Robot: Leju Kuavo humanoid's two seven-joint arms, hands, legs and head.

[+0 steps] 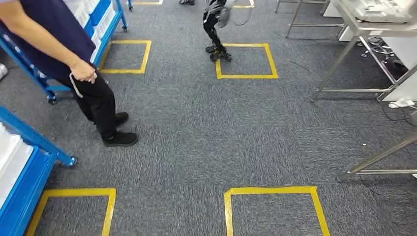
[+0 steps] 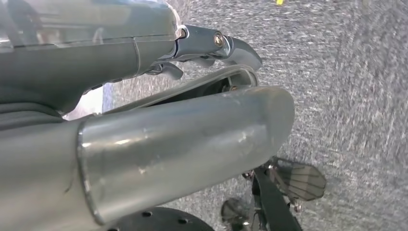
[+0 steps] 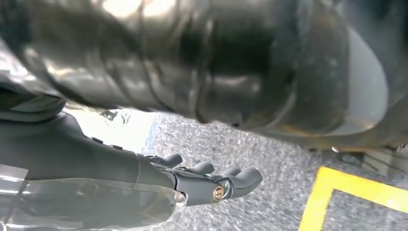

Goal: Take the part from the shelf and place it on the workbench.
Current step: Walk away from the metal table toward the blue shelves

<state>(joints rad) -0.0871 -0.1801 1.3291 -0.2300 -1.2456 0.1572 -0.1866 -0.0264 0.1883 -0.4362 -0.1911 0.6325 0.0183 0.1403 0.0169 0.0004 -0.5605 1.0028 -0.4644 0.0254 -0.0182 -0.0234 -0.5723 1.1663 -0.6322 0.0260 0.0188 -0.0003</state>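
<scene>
1. Left hand point(image 2: 211, 45) hangs over grey carpet point(image 2: 346, 96), fingers curled, holding nothing I can see.
2. Right hand point(image 3: 211, 185) likewise hangs with fingers bent in, nothing in it.
3. Blue shelf point(image 1: 29, 172) stands at left beside a person point(image 1: 74, 64); the part cannot be made out.

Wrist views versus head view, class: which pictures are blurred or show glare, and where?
Head view: sharp, evenly lit carpet. Left wrist view: the carpet is streaked by blur, with highlights on the left hand. Right wrist view: bright glare behind the right hand; its near, dark foreground is out of focus.
</scene>
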